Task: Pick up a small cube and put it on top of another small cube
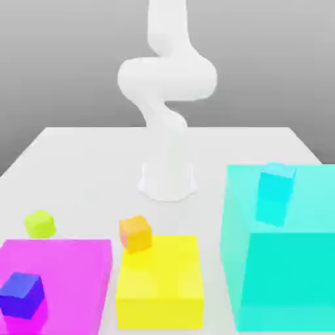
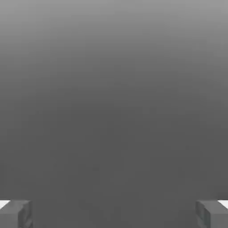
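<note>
- My job is not started yet. Nothing is picked up and nothing is stacked.
- My jaws are spread wide. In the hand view I see one fingertip at each side, far apart, with only plain grey between them. They pinch nothing.
- My arm stands tall at the back of the white worktop, bent up high and well away from all the blocks.
- The little lime cube is the one I have to pick up. It sits on the worktop, near the exterior view's left edge, just behind the big pink block. Nothing touches it that I can see.
- The little dark blue cube is where the lime one must go. It is at the front left corner of that view, against the big pink block. I cannot tell for sure if it rests on top of the pink block or right in front of it.
- The two little cubes are near each other, with part of the pink block between them.
- Other things I should leave alone: a little orange cube by the back of the big yellow block, and a little light blue cube on the big teal block at the right.
- What is left is everything, I think: go down to the lime cube, squeeze it, lift it, carry it over the blue cube, set it on top and let go.
- The lime cube is small, so I think I must line up well before I squeeze.
</note>
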Motion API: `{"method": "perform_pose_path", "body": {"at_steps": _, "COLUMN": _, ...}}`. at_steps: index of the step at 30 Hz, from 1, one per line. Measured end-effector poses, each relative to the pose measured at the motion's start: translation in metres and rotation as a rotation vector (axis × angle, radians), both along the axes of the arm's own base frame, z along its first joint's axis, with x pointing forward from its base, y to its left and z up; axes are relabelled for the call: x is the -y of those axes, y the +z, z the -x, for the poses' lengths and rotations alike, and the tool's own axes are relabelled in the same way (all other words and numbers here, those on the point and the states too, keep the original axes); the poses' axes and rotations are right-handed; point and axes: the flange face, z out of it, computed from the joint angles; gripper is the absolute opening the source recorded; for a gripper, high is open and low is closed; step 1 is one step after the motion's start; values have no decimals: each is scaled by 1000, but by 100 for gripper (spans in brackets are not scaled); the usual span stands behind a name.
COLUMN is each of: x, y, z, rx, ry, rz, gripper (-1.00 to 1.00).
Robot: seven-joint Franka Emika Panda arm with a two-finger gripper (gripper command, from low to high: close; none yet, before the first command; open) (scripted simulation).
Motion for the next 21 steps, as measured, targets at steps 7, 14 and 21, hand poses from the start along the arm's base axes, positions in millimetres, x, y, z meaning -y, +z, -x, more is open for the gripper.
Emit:
{"method": "perform_pose_path", "body": {"at_steps": 7, "x": 135, "y": -170, "z": -29, "rx": -244, "ry": -209, "rz": -55, "gripper": 0}}
{"method": "perform_pose_path", "body": {"at_steps": 14, "x": 237, "y": -332, "z": 39, "rx": -469, "ry": -412, "rz": -146, "gripper": 0}}
{"method": "perform_pose_path", "body": {"at_steps": 21, "x": 277, "y": -464, "z": 159, "rx": -667, "ry": -597, "rz": -260, "gripper": 0}}
